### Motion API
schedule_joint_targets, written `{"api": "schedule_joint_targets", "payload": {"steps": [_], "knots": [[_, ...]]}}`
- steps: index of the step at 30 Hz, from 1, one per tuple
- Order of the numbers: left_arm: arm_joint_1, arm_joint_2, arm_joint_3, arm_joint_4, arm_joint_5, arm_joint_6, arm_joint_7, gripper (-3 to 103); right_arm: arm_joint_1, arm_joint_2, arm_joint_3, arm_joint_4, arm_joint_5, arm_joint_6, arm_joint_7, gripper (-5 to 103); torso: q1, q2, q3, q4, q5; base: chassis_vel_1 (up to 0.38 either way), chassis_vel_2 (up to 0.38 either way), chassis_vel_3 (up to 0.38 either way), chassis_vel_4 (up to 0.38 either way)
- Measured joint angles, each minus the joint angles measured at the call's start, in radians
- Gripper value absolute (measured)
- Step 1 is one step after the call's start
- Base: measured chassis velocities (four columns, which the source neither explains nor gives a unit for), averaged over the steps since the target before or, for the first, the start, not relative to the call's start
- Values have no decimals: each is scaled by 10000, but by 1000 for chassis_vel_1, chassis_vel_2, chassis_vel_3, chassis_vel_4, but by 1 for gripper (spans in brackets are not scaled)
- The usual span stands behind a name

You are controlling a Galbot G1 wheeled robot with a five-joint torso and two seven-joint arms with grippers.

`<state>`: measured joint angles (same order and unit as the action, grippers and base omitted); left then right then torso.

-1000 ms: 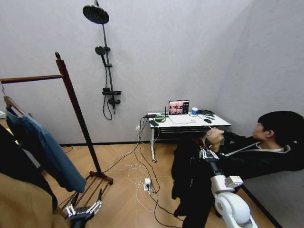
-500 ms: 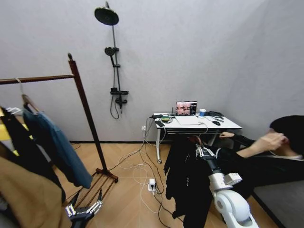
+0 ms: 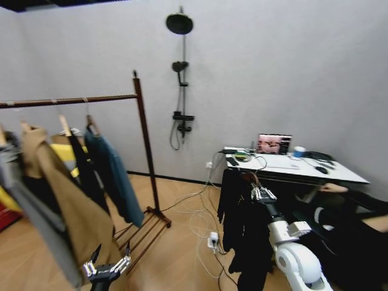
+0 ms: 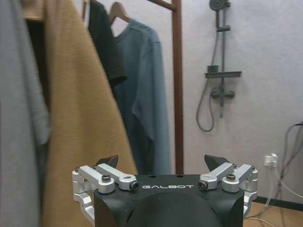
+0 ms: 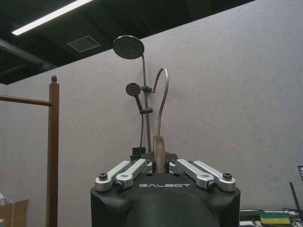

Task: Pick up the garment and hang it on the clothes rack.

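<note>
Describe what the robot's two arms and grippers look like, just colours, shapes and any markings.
The right arm is glossy white with rounded shells and a grey joint block. Its right gripper has a black rounded body lettered GALBOT in pale text, with silver metal linkages fixed by dark bolts. The left gripper is built the same: black body, GALBOT lettering, silver bolted links, and dark pointed tips on its jaws.

One rack point(image 3: 143, 139). Two end effectors: left point(image 3: 107, 267), right point(image 3: 262, 193). One black garment point(image 3: 241, 227) off the rack. One teal jacket point(image 3: 115, 179), one tan coat point(image 3: 73, 212), one worktop point(image 3: 339, 174), one laptop point(image 3: 274, 144).
</note>
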<state>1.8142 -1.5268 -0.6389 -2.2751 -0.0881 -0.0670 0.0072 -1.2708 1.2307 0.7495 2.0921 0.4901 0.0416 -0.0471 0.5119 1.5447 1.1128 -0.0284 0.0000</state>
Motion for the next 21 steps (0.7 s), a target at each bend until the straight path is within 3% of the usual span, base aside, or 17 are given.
{"api": "schedule_joint_targets", "payload": {"steps": [21], "knots": [[0,0,1,0,0,0,0,100,-227,-94,252,342,-6,-48,-127,9,0,1,0,1,0,123,121,125,121]]}}
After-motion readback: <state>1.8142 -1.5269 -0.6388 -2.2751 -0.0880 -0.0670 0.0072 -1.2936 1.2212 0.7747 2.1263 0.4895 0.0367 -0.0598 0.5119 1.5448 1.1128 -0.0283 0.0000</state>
